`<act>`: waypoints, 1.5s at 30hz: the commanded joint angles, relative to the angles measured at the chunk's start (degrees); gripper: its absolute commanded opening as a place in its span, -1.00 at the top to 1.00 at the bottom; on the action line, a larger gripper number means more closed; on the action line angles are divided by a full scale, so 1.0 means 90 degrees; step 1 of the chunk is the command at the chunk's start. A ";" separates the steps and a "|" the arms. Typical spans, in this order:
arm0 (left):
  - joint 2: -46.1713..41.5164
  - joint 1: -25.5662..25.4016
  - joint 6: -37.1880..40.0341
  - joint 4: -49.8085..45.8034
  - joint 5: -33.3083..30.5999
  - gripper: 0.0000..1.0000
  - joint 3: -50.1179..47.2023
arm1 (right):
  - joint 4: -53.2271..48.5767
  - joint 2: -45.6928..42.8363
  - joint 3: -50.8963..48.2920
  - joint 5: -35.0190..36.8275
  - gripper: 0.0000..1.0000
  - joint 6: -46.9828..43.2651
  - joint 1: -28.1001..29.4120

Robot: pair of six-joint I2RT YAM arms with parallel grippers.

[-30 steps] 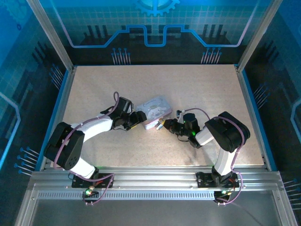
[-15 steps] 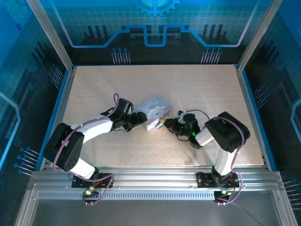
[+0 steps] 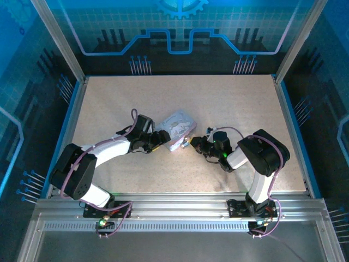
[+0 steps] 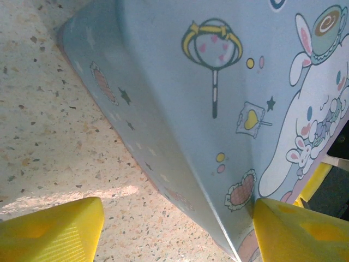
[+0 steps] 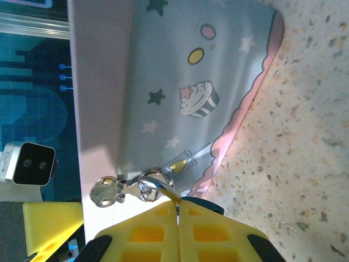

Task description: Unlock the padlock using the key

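No word, number or brand name can be read anywhere. The tin [image 4: 180,82] carries only printed pictures: in the left wrist view, a long-eared cartoon character [image 4: 322,109], a round hand mirror dotted with hearts [image 4: 214,52], a heart lollipop and small stars; in the right wrist view, a cupcake [image 5: 199,100], stars and coloured dots. A faint pink mark [image 4: 180,197] on the tin's side wall is too blurred to read. In the top view, the blue backdrop [image 3: 180,33] shows a gear emblem [image 3: 181,6] and circuit lines, without lettering.
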 commanded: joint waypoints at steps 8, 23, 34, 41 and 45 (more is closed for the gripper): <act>-0.0109 -0.0067 -0.0025 -0.0384 -0.0081 -0.48 -0.0249 | 0.0064 -0.0104 -0.0040 -0.0054 0.85 -0.0224 -0.0163; -0.0720 0.0185 0.0263 -0.0605 -0.0169 -0.59 0.0027 | -0.3206 -0.2234 -0.0097 -0.0635 0.84 -0.1944 -0.0148; -0.1587 0.0510 0.0467 -0.1048 -0.0532 -0.65 -0.0028 | -0.6364 -0.3863 0.0159 -0.0856 0.83 -0.3195 -0.0149; -0.1827 0.0609 0.0512 -0.1240 -0.0603 -0.65 -0.0035 | -0.6880 -0.3859 0.0100 -0.0803 0.83 -0.3383 -0.0146; -0.1826 0.0631 0.0512 -0.1296 -0.0589 -0.66 -0.0022 | -0.6775 -0.3603 0.0147 -0.0833 0.83 -0.3357 -0.0142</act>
